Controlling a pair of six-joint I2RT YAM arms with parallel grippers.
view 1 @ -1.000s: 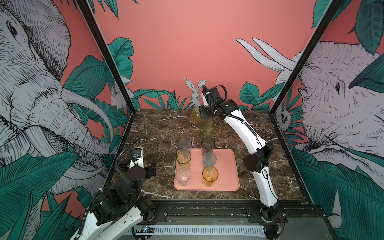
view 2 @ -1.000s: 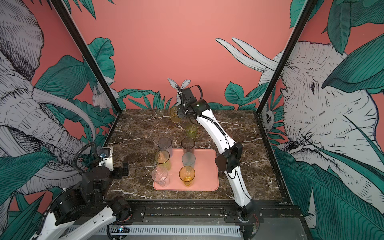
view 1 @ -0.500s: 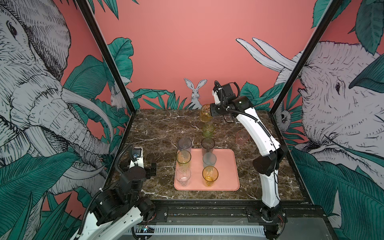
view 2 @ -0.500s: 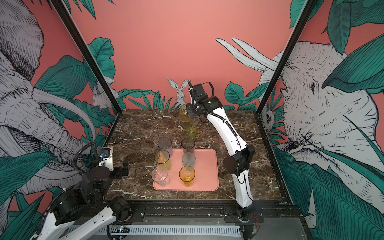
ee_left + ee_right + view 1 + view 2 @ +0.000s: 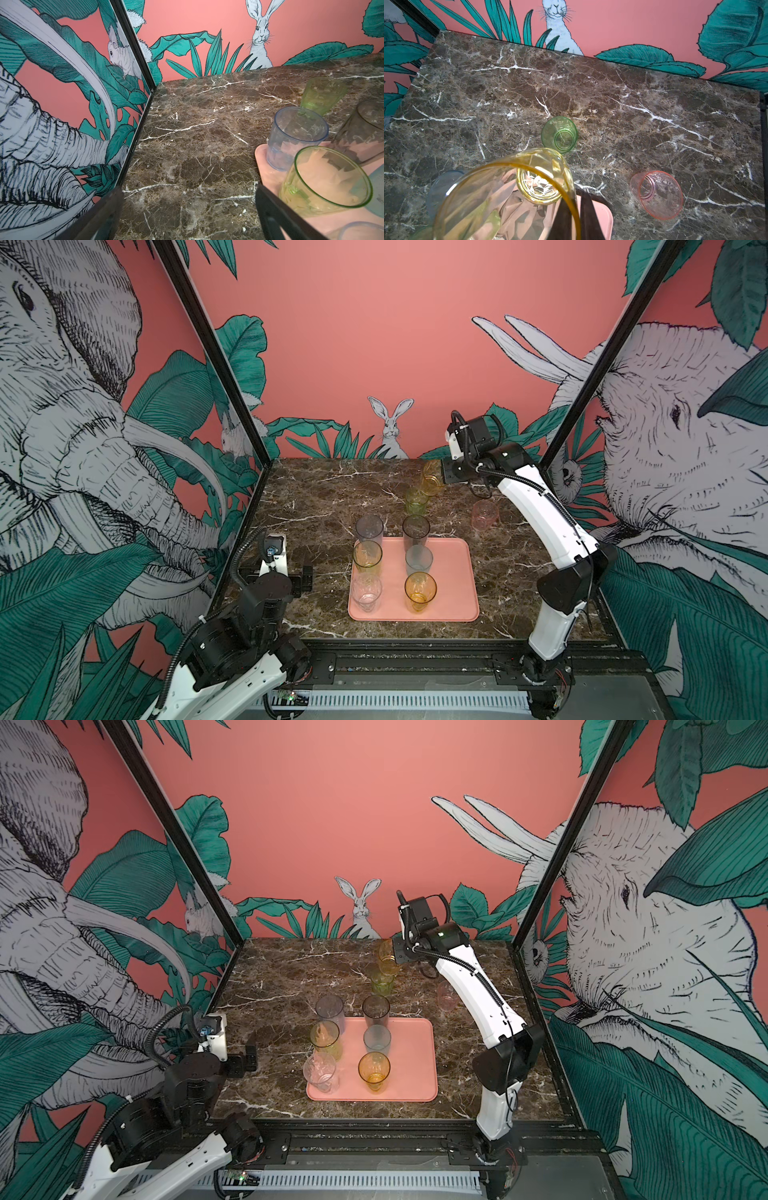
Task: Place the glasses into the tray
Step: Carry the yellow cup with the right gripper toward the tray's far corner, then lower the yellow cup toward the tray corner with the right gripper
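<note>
– Six glasses counted on the tray (image 5: 453,572). Confirm.

– Confirmed. All six stand upright in two columns on the side of the tray nearer my left arm: grey tumbler (image 5: 369,529), smoky tumbler (image 5: 415,533), yellow-green tumbler (image 5: 367,556), frosted tumbler (image 5: 419,559), clear tumbler (image 5: 365,594) and amber tumbler (image 5: 420,592). The strip of the tray nearer my right arm is bare.

– State of the fingers?

– My right fingers (image 5: 588,220) are clenched on the wall of the yellow tumbler (image 5: 432,479). It is held clear of the table (image 5: 316,497), over the far side. My left fingers (image 5: 270,207) are spread wide and grasp nothing. They hang high over the near left of the table, near the tray's edge.

– Remaining items?

– Two stand on the table behind the tray. The green tumbler (image 5: 417,502) is almost under the held one. The pink tumbler (image 5: 484,514) is well apart from it, toward my right arm.

– Progress estimate?

– I judge the task about two-thirds done: six seated, one lifted, two untouched. The held tumbler needs carrying to the bare strip and setting down upright. The green and pink tumblers come after it. The bare strip looks wide enough for all three.
</note>
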